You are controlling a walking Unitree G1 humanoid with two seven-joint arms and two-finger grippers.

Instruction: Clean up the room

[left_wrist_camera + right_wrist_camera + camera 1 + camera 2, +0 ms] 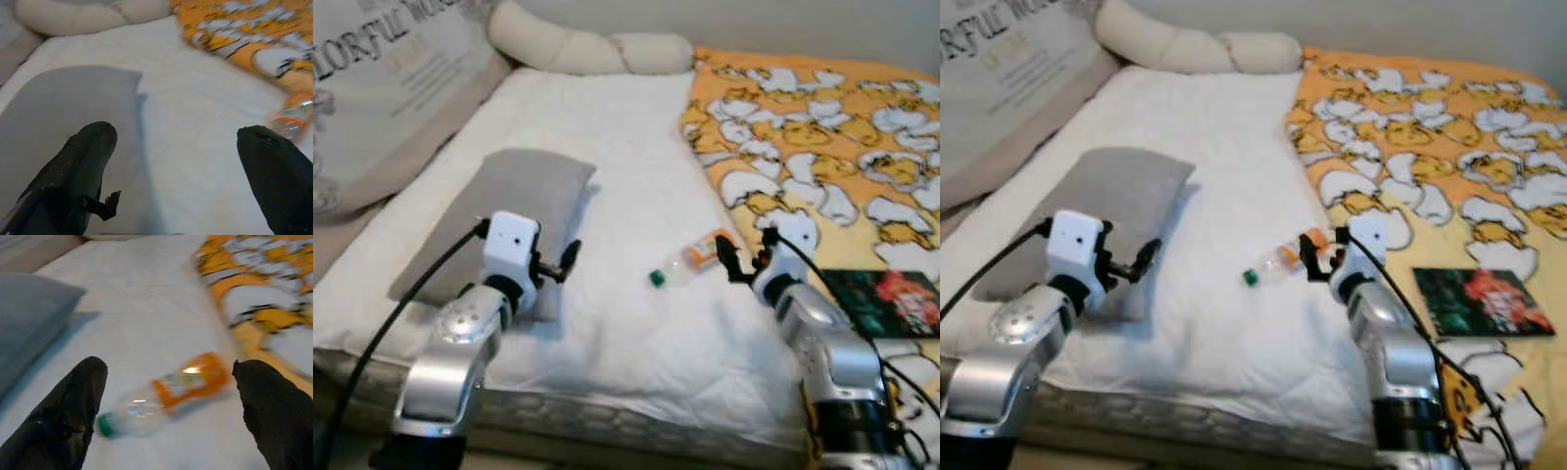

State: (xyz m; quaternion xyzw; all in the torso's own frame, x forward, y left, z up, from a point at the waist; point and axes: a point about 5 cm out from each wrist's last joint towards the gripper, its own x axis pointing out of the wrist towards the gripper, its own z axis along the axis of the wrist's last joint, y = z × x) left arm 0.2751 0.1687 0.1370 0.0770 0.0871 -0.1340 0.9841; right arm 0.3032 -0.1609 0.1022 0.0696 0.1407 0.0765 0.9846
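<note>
A clear plastic bottle with an orange label and a green cap lies on its side on the white sheet, beside the edge of the orange blanket. My right gripper hovers just right of the bottle, open; in the right wrist view the bottle lies between and a little beyond the spread fingers. My left gripper is open over the near end of a grey pillow, well left of the bottle. In the left wrist view the bottle is a blur by one finger.
An orange blanket with a duck print covers the bed's right side, with a dark book lying on it. A cream bolster and a large printed cushion lie at the head and left. The mattress front edge is close below.
</note>
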